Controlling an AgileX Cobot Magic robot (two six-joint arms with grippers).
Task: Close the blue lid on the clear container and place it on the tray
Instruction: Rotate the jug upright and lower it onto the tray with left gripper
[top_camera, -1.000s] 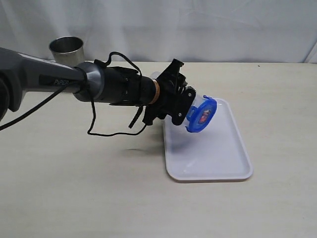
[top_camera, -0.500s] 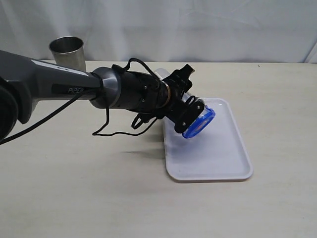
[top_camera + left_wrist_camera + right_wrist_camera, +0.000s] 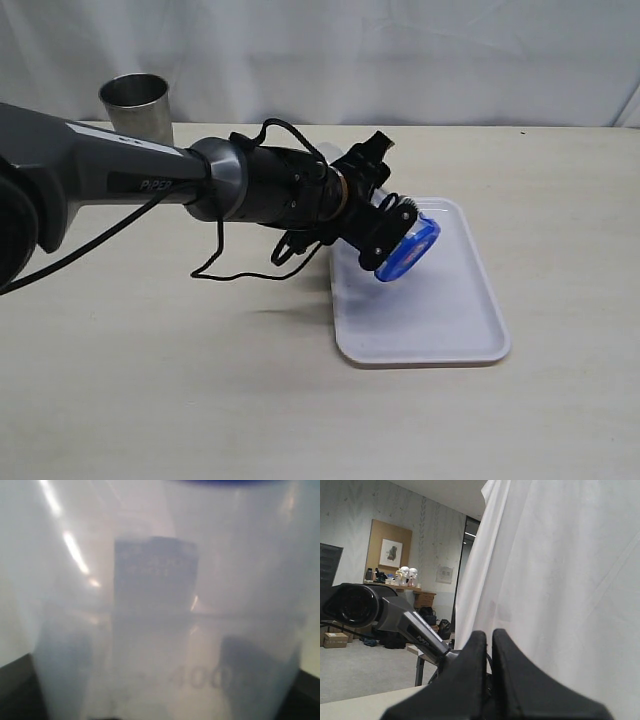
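A lab: robot arm, curtain backdrop, plain worktable.

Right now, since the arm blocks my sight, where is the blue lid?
In the exterior view, right of centre: the blue lid caps the tilted clear container gripped by the left claw, over the tray's left part.

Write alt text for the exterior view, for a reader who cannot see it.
A robot arm reaches in from the left, its fingers holding a tilted clear container with the blue lid on its end, over a white tray on a beige table. A steel cup stands at the back left.
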